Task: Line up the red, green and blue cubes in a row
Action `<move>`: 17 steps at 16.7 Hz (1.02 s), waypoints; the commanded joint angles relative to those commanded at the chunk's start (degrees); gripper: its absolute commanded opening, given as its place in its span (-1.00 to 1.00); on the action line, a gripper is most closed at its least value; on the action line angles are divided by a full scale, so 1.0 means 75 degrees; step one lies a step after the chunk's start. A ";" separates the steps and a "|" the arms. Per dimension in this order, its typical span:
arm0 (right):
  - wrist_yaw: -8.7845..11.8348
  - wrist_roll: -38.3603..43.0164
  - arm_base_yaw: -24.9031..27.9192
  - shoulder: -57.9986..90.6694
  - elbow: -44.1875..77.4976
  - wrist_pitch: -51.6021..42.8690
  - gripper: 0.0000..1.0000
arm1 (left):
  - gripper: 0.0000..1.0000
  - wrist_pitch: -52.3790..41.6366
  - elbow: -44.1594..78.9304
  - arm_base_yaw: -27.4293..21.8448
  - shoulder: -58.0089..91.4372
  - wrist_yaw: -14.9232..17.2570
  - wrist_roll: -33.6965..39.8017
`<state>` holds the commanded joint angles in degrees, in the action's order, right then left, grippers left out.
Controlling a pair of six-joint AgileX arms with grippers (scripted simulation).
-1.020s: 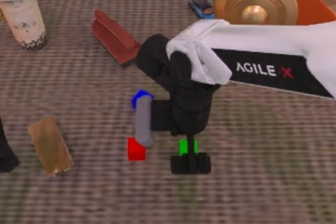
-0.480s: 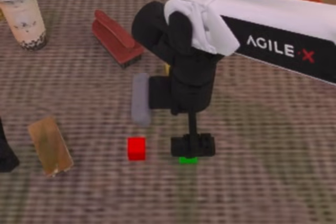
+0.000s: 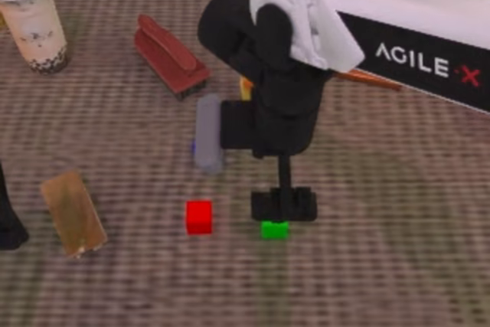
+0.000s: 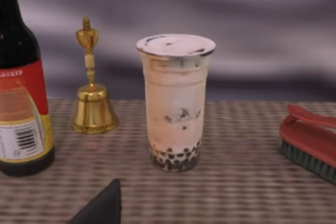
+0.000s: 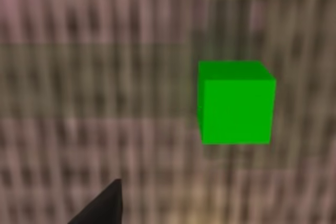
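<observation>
- Woven, tan-brown matting (image 3: 398, 266) covers the whole table; behind its far edge the left wrist view shows only a blurred grey backdrop.
- Red cube (image 3: 199, 217) rests on the mat near the table's middle; the green cube (image 3: 274, 230) lies to its right, apart from it and roughly level with it.
- Blue cube (image 3: 194, 146) shows only as a sliver beside the grey part of the right arm, farther back than the red cube; most of it is hidden.
- Right gripper (image 3: 284, 205) hangs just behind the green cube, clear of it. Whether its fingers stand apart or together cannot be told. In the right wrist view the green cube (image 5: 236, 103) sits free on the mat.
- Left arm is parked at the table's left edge; its gripper is only partly seen.
- Along the back left stand a bubble tea cup (image 3: 32, 14) and a red brush (image 3: 171, 55); a tan block (image 3: 73, 213) lies at front left.
- Left wrist view also shows a dark bottle (image 4: 21, 103) and a brass bell (image 4: 93, 98).
</observation>
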<state>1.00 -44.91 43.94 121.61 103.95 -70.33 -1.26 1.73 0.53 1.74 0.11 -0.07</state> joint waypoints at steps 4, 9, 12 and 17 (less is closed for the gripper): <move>0.0118 0.0421 -0.0564 -0.1343 -0.1022 0.0911 1.00 | 1.00 -0.0938 0.1426 -0.0406 0.1424 0.0022 -0.0060; 0.0304 0.1545 -0.1876 -0.4687 -0.3585 0.2859 1.00 | 1.00 -0.2932 0.4684 -0.1180 0.5008 0.0008 -0.0184; 0.0376 0.2440 -0.2810 -0.7216 -0.5635 0.4214 1.00 | 1.00 -0.4380 0.6938 -0.1727 0.7825 0.0011 -0.0270; 0.0328 0.3919 -0.4193 -1.1140 -0.9113 0.6332 1.00 | 1.00 -0.6765 1.0433 -0.2640 1.2228 0.0043 -0.0410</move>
<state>3.46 -15.51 12.49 38.06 35.60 -22.84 -51.99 79.98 -19.28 93.44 0.43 -3.15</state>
